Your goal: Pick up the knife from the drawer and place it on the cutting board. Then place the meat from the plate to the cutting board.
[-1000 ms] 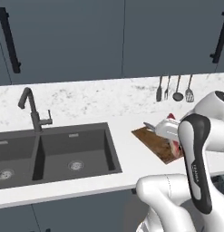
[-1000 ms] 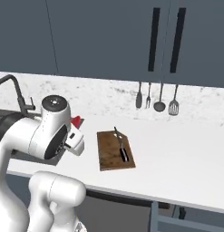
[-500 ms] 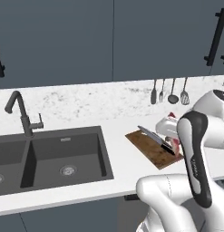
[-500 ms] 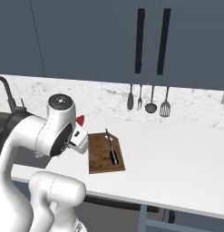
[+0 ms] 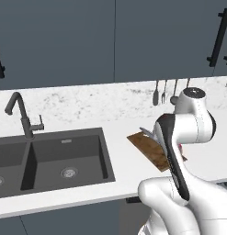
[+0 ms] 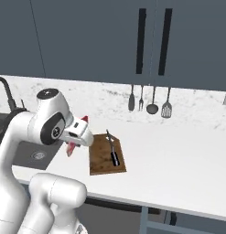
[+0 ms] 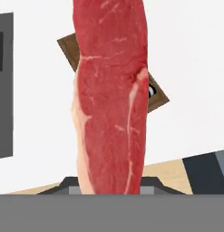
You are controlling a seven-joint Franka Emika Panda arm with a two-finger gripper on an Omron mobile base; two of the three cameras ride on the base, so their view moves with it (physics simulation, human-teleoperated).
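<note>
One knife (image 6: 113, 149) lies on the cutting board (image 6: 106, 155), handle toward the counter's front edge. My gripper (image 6: 77, 139), clamped on the meat (image 7: 111, 97), holds it off the counter left of the board. Four utensils (image 6: 149, 98) hang behind; the sink (image 5: 50, 160) lies further left.

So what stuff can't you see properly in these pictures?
- The board: in the hand view the meat hides most of it; in the left base view the arm cuts off its right part.
- The knife: in the hand view only a dark bit peeks past the meat.
</note>
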